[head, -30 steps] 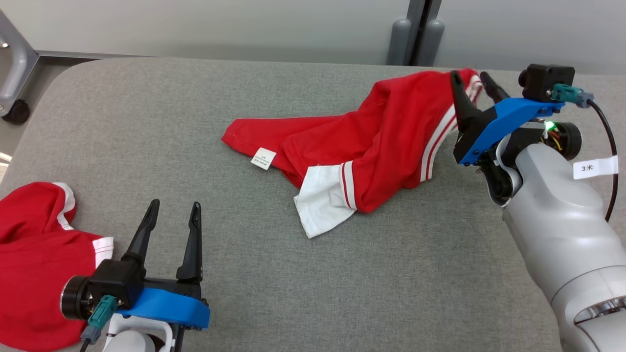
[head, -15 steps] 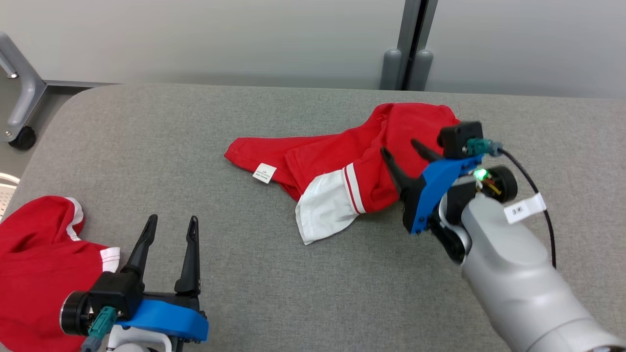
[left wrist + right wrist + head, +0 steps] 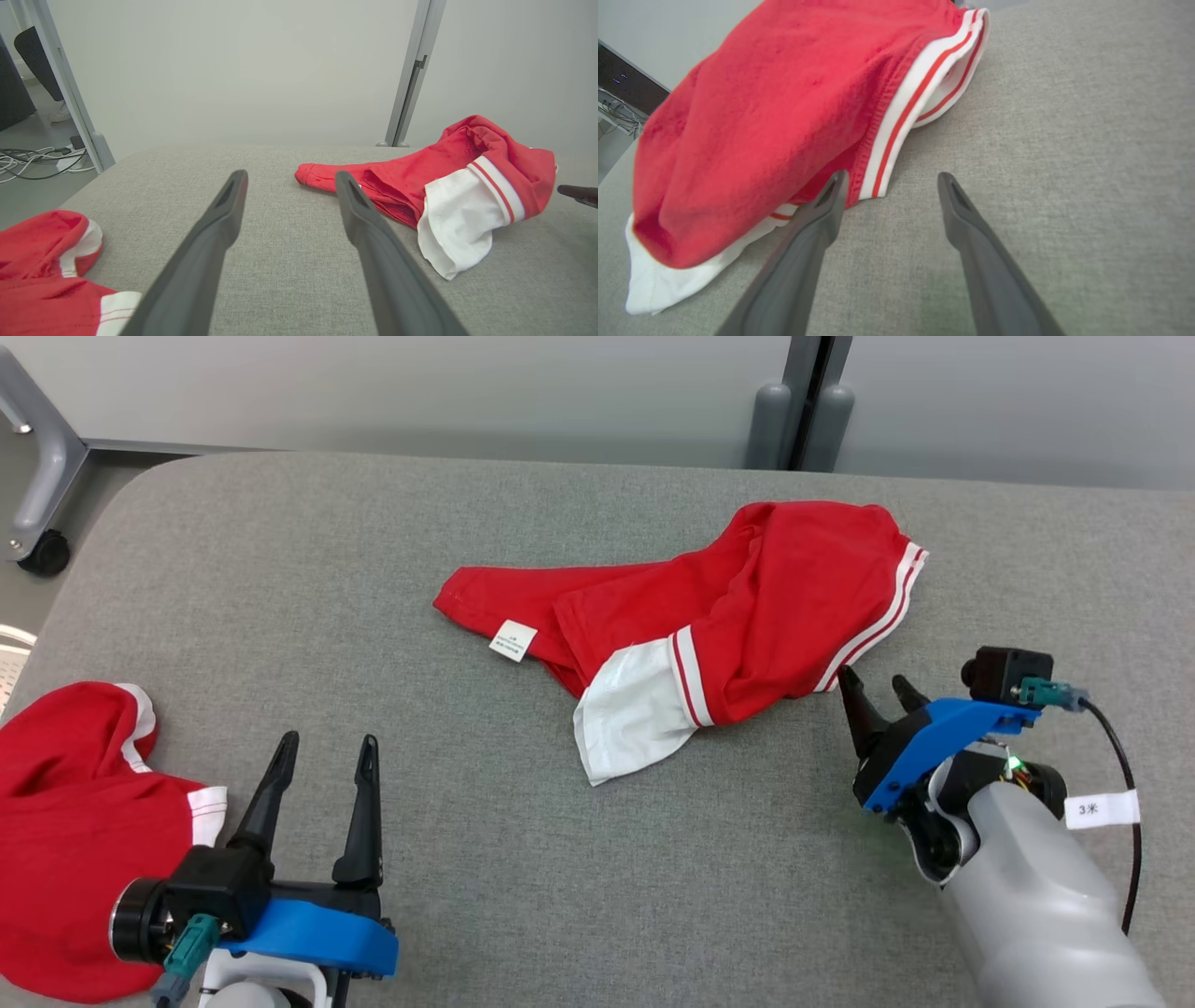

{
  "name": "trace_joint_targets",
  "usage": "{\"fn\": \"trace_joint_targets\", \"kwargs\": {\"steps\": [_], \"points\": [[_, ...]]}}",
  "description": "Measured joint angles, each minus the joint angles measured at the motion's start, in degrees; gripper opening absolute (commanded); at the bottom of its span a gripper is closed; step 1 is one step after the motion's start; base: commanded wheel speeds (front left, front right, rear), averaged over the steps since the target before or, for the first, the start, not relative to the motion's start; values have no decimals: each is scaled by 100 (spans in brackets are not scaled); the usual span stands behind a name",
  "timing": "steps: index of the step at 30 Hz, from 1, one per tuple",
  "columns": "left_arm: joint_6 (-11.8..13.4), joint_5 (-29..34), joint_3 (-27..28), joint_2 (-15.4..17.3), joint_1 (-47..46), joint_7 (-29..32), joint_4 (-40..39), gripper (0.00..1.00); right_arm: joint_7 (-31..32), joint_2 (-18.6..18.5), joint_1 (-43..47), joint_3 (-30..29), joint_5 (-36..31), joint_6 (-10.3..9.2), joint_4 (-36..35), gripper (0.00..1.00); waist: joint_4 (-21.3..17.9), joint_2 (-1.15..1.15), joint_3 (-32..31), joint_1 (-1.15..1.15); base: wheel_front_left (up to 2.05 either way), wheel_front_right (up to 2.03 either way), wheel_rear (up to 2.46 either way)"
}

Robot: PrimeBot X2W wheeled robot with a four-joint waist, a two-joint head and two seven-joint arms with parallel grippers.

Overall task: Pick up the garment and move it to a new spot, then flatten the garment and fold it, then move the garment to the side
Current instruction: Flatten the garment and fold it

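The crumpled red garment with white striped trim point(image 3: 747, 607) lies in the middle of the grey fabric worktop point(image 3: 560, 877). The released, empty right hand point(image 3: 871, 679) is just beside its near right edge; the left hand point(image 3: 330, 740) is released also.

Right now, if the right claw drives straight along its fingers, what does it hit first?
Right claw, open, points at the white-and-red striped hem of the crumpled red fabric garment. It would likely meet that hem first, close ahead, though the exact depth is unclear.

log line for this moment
left claw open, empty | right claw open at garment hem | garment crumpled on table | second red garment far left
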Motion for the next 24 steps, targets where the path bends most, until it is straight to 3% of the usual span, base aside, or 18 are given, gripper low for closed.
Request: {"fn": "trace_joint_targets", "kwargs": {"steps": [9,10,11,12,18,24], "points": [[-1,7,-54,22,-186,0,-27,100,292,78,-591,-29,-66,1,207,100,35,1,305,1,0,0,0],[-1,7,-59,22,-193,-1,-21,100,334,77,-628,31,-65,0,223,85,40,1,325,1,0,0,0],[-2,7,-66,22,-201,-1,-14,100,323,78,-657,89,-68,1,222,47,45,2,340,0,0,0,0],[-7,7,-73,22,-216,-1,-1,100,330,79,-693,171,-79,0,225,0,50,2,348,1,0,0,0],[-9,-10,-100,13,-280,-10,81,100,126,85,-758,724,136,0,-261,0,71,2,278,0,0,0,0],[7,-54,-86,24,-237,-42,118,100,129,86,-952,1517,333,0,-1367,0,46,2,108,0,0,0,0]]}}
